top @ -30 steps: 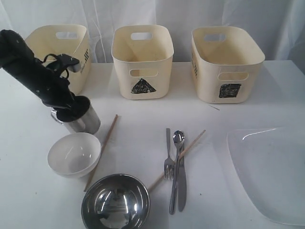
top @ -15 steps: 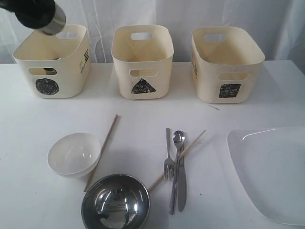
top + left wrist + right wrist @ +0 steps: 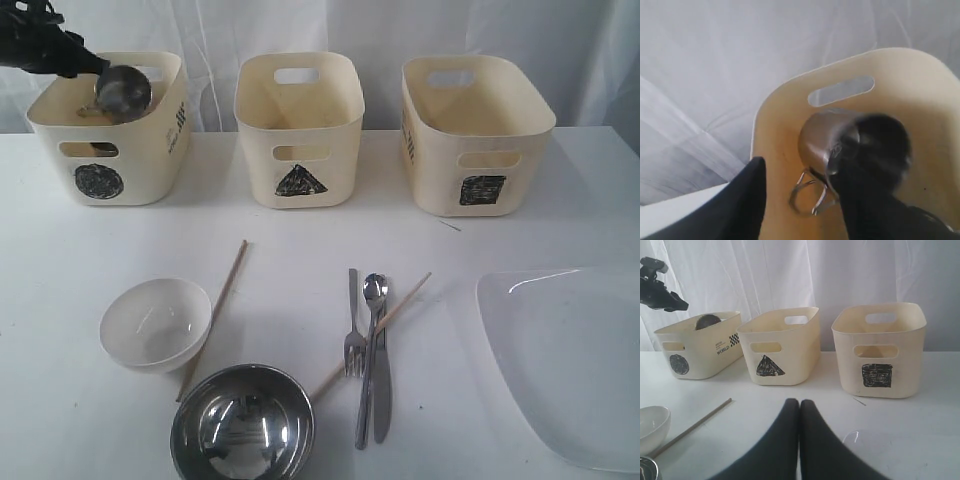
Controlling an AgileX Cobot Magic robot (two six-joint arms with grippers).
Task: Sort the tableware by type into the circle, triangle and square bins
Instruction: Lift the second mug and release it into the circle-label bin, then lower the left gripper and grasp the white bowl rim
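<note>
The left gripper point(image 3: 90, 62) hung above the circle bin point(image 3: 140, 160), and the steel mug point(image 3: 123, 93) lay just below and ahead of its tips, inside the bin's rim and tilted rather than upright, with one round end turned toward the exterior camera. In the left wrist view the near finger point(image 3: 747, 200) stood well apart from the mug with bare tub wall showing between them, so the jaws read as spread and the mug as let go, though the far finger was blurred. With the mug under the claw and within the walls, the next move looked like a plain lift clear. The right gripper point(image 3: 799, 407) was pressed closed on nothing, far off.
</note>
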